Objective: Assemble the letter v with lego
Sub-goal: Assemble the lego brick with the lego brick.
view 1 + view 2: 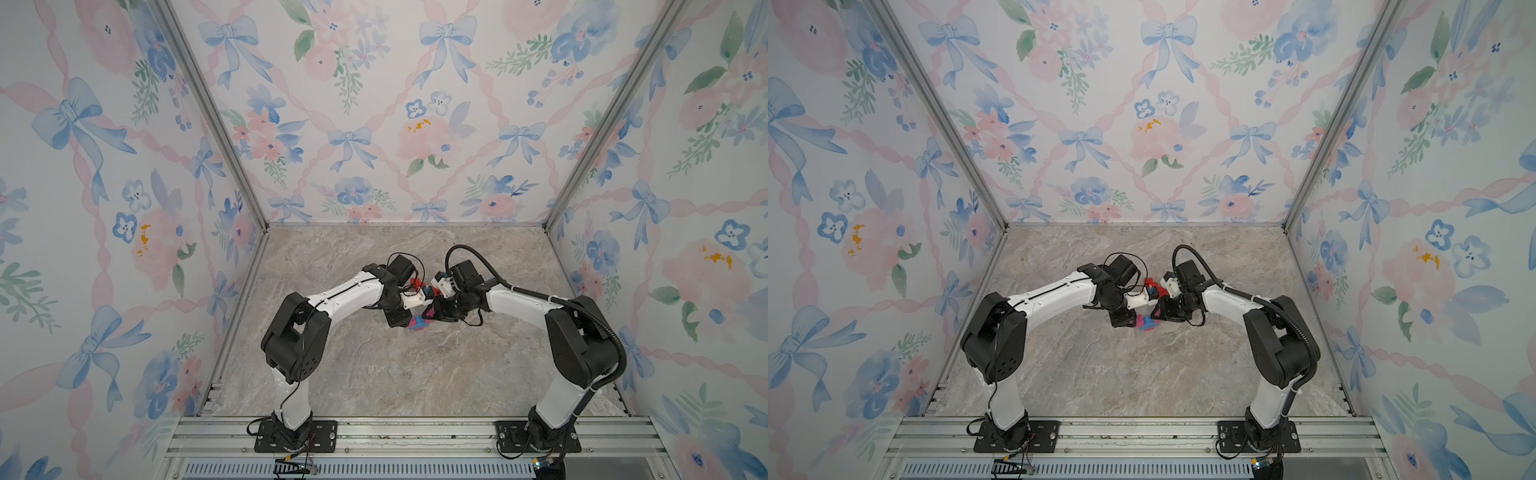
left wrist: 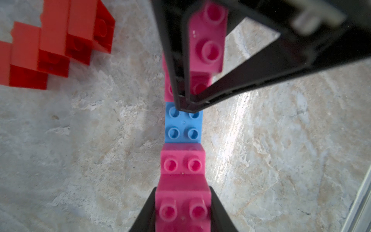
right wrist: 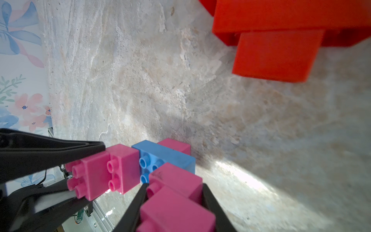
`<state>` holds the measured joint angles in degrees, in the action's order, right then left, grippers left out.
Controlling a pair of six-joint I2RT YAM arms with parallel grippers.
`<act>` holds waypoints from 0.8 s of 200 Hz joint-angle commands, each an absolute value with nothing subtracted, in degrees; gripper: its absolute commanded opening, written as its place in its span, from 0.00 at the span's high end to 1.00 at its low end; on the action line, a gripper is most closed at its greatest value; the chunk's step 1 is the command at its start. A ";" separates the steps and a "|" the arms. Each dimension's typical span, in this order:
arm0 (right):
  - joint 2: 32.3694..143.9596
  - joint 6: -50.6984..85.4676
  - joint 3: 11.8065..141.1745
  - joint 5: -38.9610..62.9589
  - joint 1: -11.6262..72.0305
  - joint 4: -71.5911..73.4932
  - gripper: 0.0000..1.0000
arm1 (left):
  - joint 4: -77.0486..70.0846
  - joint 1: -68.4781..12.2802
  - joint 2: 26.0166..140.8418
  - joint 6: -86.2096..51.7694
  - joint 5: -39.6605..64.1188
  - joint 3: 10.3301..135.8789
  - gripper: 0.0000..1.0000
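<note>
We see a tabletop (image 1: 415, 374) of beige-grey marbled stone, boxed in on three sides by walls (image 1: 374, 104) papered with blue bows, pink ribbons and flowers. A metal rail (image 1: 415, 432) runs along the near edge and carries the bases of two arms. The left arm (image 1: 340, 293) and the right arm (image 1: 523, 297), both white and black, bend inward and meet near the middle of the table.

Between them is a short row of lego (image 1: 417, 323), pink at both ends and blue in the middle. In the left wrist view the left gripper (image 2: 183, 188) is clamped on the left-held pink brick (image 2: 182, 211), a finger pressed on each side. In the right wrist view the right gripper (image 3: 174, 186) is closed the same way on the right-held pink brick (image 3: 176, 217). The blue brick (image 2: 183, 125) joins the two pink ends, four of its studs showing. Whether the row touches the table we cannot tell.

A red lego cluster (image 2: 54, 46), stepped like a staircase, rests on the table near the row but apart from it, on the back-wall side in both top views.

Counting: two arms, two grippers, one blue brick, at least four pink bricks (two on each side of the blue), and roughly four red steps, blurred too much for an exact count.
</note>
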<state>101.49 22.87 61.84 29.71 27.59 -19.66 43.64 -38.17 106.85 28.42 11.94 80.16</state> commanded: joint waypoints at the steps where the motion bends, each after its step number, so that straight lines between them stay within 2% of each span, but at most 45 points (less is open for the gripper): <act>1: 102.22 22.32 61.08 28.94 27.90 -19.78 0.60 | 45.62 -37.97 108.99 28.18 10.59 78.73 1.00; 100: 102.48 22.32 61.08 29.07 27.87 -19.69 0.62 | 45.53 -37.45 106.05 29.48 15.18 81.27 1.00; 160: 102.56 22.07 61.01 29.01 27.95 -19.91 0.62 | 45.44 -37.19 106.10 28.48 13.71 81.06 1.00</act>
